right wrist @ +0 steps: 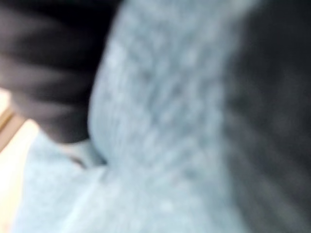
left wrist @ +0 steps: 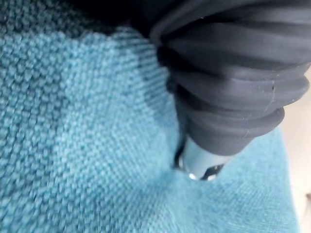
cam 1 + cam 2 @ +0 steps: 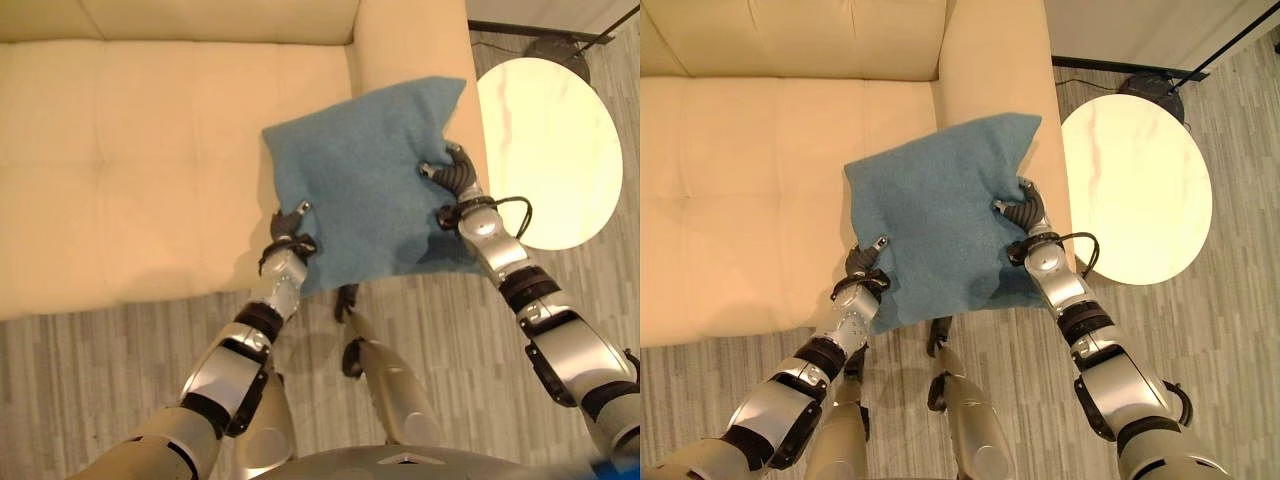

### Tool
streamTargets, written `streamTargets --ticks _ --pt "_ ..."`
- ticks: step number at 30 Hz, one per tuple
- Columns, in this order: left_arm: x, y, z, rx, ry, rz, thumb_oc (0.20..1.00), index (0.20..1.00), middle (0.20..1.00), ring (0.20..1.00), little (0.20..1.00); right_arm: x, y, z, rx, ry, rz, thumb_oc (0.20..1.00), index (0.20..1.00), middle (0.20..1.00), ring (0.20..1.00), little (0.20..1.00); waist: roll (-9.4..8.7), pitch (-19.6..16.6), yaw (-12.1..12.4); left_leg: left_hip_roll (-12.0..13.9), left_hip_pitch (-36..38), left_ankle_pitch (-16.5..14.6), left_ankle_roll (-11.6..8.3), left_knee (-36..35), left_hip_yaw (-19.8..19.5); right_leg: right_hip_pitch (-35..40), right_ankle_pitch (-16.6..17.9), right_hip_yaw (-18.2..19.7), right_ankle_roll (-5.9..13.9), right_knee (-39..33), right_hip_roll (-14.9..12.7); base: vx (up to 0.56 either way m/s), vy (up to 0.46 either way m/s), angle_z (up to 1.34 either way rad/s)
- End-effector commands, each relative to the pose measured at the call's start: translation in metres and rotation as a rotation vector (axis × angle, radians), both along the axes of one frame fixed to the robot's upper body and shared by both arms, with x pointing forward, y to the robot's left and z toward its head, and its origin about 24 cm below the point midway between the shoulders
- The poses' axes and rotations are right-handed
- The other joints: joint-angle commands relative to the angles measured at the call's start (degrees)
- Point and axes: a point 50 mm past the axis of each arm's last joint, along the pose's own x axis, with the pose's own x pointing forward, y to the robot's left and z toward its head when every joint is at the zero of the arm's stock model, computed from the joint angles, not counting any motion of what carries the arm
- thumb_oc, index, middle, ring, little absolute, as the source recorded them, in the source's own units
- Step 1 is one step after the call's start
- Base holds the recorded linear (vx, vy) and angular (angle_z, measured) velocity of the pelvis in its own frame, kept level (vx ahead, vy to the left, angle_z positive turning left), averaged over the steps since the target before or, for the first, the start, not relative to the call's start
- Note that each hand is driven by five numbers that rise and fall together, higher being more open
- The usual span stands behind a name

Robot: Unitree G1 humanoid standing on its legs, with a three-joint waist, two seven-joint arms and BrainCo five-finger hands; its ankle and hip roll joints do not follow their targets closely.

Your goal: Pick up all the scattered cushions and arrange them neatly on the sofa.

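Observation:
A blue knitted cushion (image 3: 365, 180) hangs between both hands over the right end of the cream sofa (image 3: 130, 150), partly above the seat and partly above the armrest (image 3: 410, 40). My left hand (image 3: 288, 232) grips its left edge, thumb on top and fingers hidden beneath. In the left wrist view the thumb (image 2: 199, 162) presses into the blue weave (image 2: 87, 145). My right hand (image 3: 455, 175) pinches the cushion's right edge, and the fabric bunches around its fingers. The right wrist view has the same blue fabric (image 1: 160, 145) up close.
A round white side table (image 3: 550, 150) stands right of the sofa armrest. Behind it a dark lamp base (image 3: 555, 50) sits on the floor. Grey striped flooring (image 3: 120, 350) runs along the sofa's front edge. The sofa seat to the left is bare.

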Motion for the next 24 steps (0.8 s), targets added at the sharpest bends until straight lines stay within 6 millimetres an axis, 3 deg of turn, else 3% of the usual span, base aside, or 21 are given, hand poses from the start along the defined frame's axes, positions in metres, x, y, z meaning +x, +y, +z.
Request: streamTargets --ticks 1,2,7,15,17,20,24 --pt "0.012 -0.064 0.060 -0.163 -0.251 -0.171 0.200 0.200 0.200 0.200 0.200 -0.013 0.025 -0.036 0.008 0.118 0.090 0.200 0.200 0.200 0.200 0.200 0.58 2.2 0.7 -0.6 3.2 0.1 -2.37 -0.6 -0.1 5.6 -5.8 0.7 7.88 2.9 -2.4 0.00 0.000 0.00" --pt "0.012 -0.064 0.060 -0.163 -0.251 -0.171 0.200 0.200 0.200 0.200 0.200 -0.013 0.025 -0.036 0.008 0.118 0.089 0.200 0.200 0.200 0.200 0.200 0.51 2.1 0.6 -0.8 3.0 0.3 -2.33 -0.6 -0.1 5.4 -5.6 0.7 7.89 2.8 -2.5 0.03 -0.015 0.06" --pt "-0.009 -0.063 0.036 -0.268 -0.211 -0.162 0.200 0.200 0.200 0.200 0.200 -0.038 0.016 -0.066 0.114 0.172 0.055 0.200 0.200 0.200 0.200 0.200 3.62 1.0 1.7 -0.9 6.7 0.1 -2.50 -0.6 -1.1 9.9 -8.3 -1.0 7.07 4.4 -3.1 0.02 -0.029 0.18" --pt "-0.038 -0.055 0.009 -0.371 -0.160 -0.134 0.200 0.200 0.200 0.200 0.200 -0.061 0.018 -0.082 0.170 0.195 0.077 0.200 0.200 0.200 0.200 0.200 6.63 -0.5 3.3 -1.5 11.8 0.1 -2.06 0.2 -3.4 16.2 -11.7 -3.6 6.15 7.0 -4.5 0.01 -0.005 0.29" --pt "-0.044 -0.052 0.004 -0.378 -0.154 -0.137 0.200 0.200 0.200 0.200 0.200 -0.067 0.014 -0.085 0.178 0.195 0.068 0.200 0.200 0.200 0.200 0.200 6.91 -1.2 3.3 -2.2 11.9 -0.4 -1.73 1.9 -2.7 18.2 -11.7 -4.9 6.19 6.5 -5.4 -0.01 0.007 0.36" --pt "-0.058 -0.050 -0.011 -0.407 -0.118 -0.156 0.200 0.200 0.200 0.200 0.200 -0.077 0.010 -0.093 0.207 0.214 0.053 0.200 0.200 0.200 0.200 0.200 7.18 -3.0 2.3 -2.4 12.9 -1.7 -0.42 4.6 5.2 21.7 -11.2 -8.0 6.52 4.8 -6.5 0.00 0.051 0.52" --pt "-0.075 -0.035 -0.023 -0.416 -0.088 -0.123 0.200 0.200 0.200 0.200 0.200 -0.080 0.025 -0.091 0.225 0.210 0.112 0.200 0.200 0.200 0.200 0.200 6.82 -6.1 3.3 -3.8 15.4 -3.3 1.29 3.2 4.3 23.5 -10.4 -7.4 7.10 3.5 -6.4 0.07 0.112 0.48"
